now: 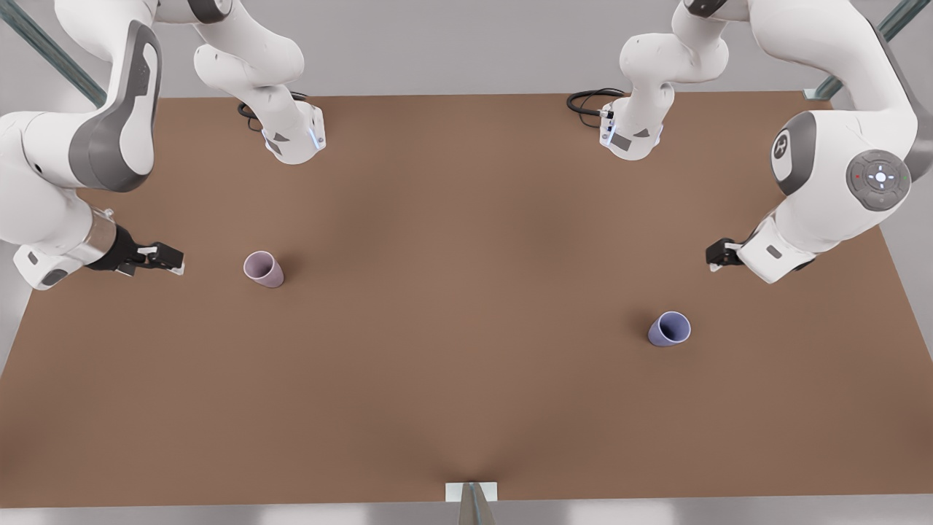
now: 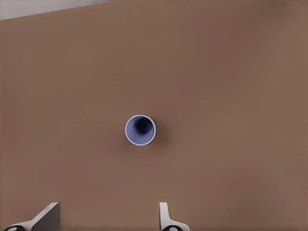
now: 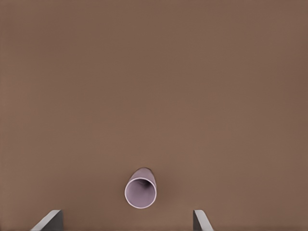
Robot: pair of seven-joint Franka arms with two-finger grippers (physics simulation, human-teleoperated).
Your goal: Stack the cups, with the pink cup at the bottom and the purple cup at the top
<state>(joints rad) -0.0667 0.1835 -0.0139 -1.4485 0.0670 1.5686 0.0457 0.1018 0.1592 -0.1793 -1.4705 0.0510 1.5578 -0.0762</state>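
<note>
The pink cup (image 1: 263, 268) stands upright on the brown table (image 1: 466, 306) toward the front view's left. My right gripper (image 1: 169, 259) hovers open a short way to its left, and the right wrist view has the pink cup (image 3: 140, 192) just ahead of the spread fingers (image 3: 50, 220). The purple cup (image 1: 669, 328) stands upright toward the front view's right. My left gripper (image 1: 720, 254) hangs open above and behind it, apart from it. In the left wrist view the purple cup (image 2: 140, 130) is seen from above, beyond the fingers (image 2: 166, 217). Neither gripper holds anything.
Both arm bases (image 1: 295, 138) (image 1: 630, 135) sit at the table's far edge with black cables (image 1: 587, 102) beside them. A small metal bracket (image 1: 471, 492) is fixed at the middle of the near edge. Bare tabletop lies between the two cups.
</note>
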